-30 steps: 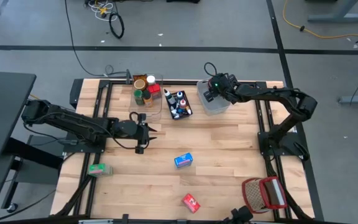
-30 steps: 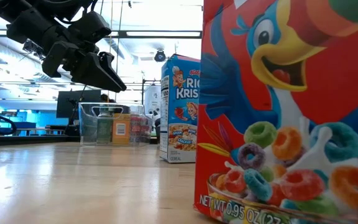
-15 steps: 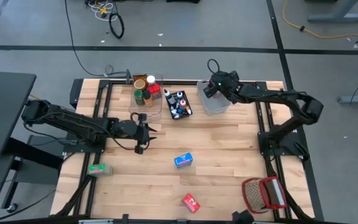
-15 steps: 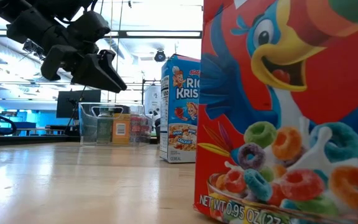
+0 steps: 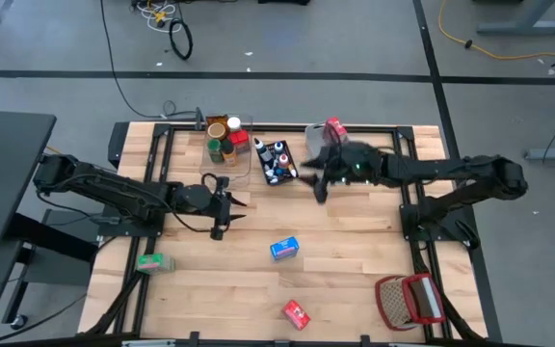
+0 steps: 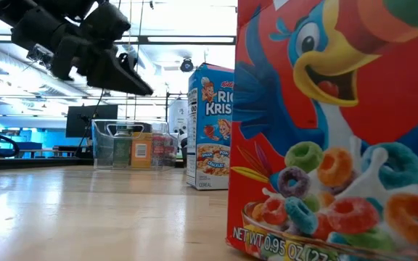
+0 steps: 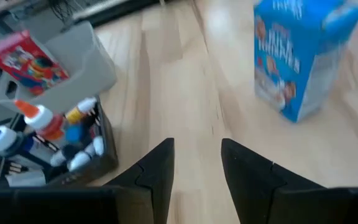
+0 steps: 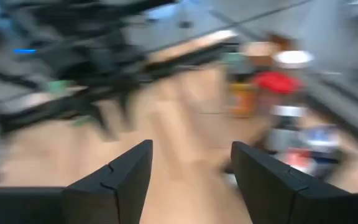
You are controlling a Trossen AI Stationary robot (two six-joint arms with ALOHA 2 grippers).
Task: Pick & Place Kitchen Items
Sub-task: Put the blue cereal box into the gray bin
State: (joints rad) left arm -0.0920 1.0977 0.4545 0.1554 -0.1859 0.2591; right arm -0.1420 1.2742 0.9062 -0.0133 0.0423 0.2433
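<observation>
My left gripper (image 5: 231, 205) (image 7: 197, 146) stands open over the table's left middle with nothing between its fingers; it also shows in the low view (image 6: 133, 80). My right gripper (image 5: 312, 183) (image 8: 191, 149) hangs open and empty just near of the grey-blue bin (image 5: 311, 135), blurred. A small red box (image 5: 335, 128) (image 7: 27, 56) lies in that bin. A blue box (image 5: 284, 248) (image 7: 303, 56), another red box (image 5: 296, 313) and a green box (image 5: 152, 261) rest on the wood. Jars fill the clear bin (image 5: 227, 140); tubes fill the black bin (image 5: 277, 162).
A red-and-white wire basket (image 5: 408, 299) sits at the near right corner. In the low view the near red cereal box (image 6: 339, 130) fills the right half, with the blue box (image 6: 210, 127) behind it. Bare wood lies between the two grippers and the blue box.
My right gripper has swung away from above the grey-blue bin toward the table's middle and near side, turning as it went. The red box now shows lying in that bin. My left gripper has tipped up a little and stayed in place.
</observation>
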